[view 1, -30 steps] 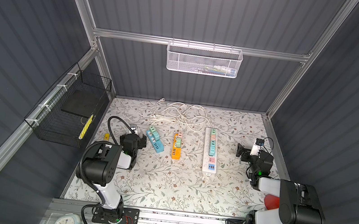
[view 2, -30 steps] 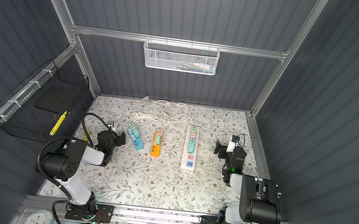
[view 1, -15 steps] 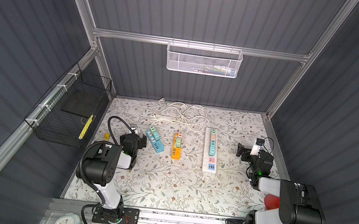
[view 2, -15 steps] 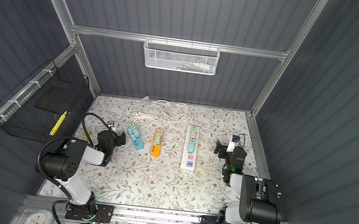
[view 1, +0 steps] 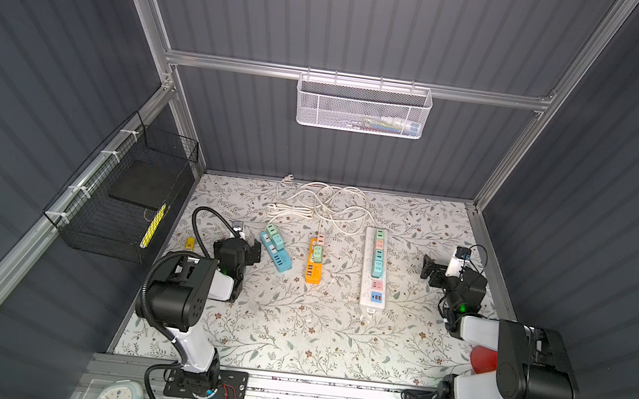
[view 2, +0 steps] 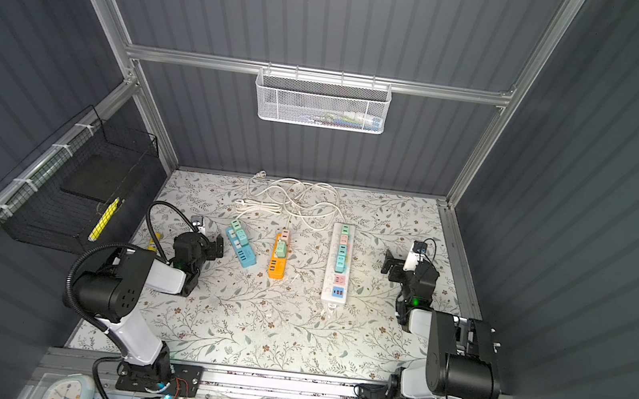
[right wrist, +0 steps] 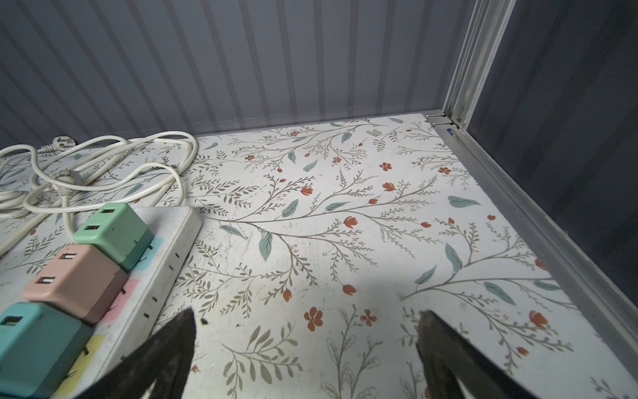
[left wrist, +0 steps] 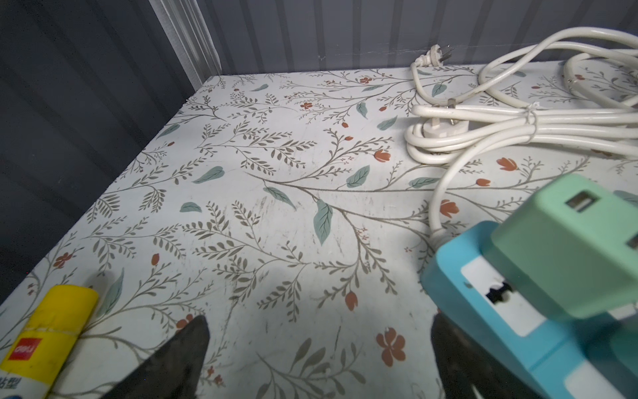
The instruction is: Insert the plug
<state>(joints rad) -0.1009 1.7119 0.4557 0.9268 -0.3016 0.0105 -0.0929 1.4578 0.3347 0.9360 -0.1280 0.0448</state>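
Note:
Three power strips lie on the floral mat: blue (view 1: 276,251), orange (view 1: 314,265) and white (view 1: 375,268), each with coloured adapters plugged in. Their white cords (view 1: 321,203) coil at the back, and two cord plugs (left wrist: 436,58) (left wrist: 445,126) lie loose there. My left gripper (view 1: 250,248) (left wrist: 317,328) rests low just left of the blue strip (left wrist: 483,311) and its green adapter (left wrist: 566,241), open and empty. My right gripper (view 1: 432,272) (right wrist: 307,321) sits right of the white strip (right wrist: 155,262), open and empty over bare mat.
A yellow glue stick (left wrist: 51,338) lies by the left wall. A black wire basket (view 1: 129,200) hangs on the left wall and a white mesh basket (view 1: 361,107) on the back wall. An aluminium frame rail (right wrist: 518,207) borders the mat on the right.

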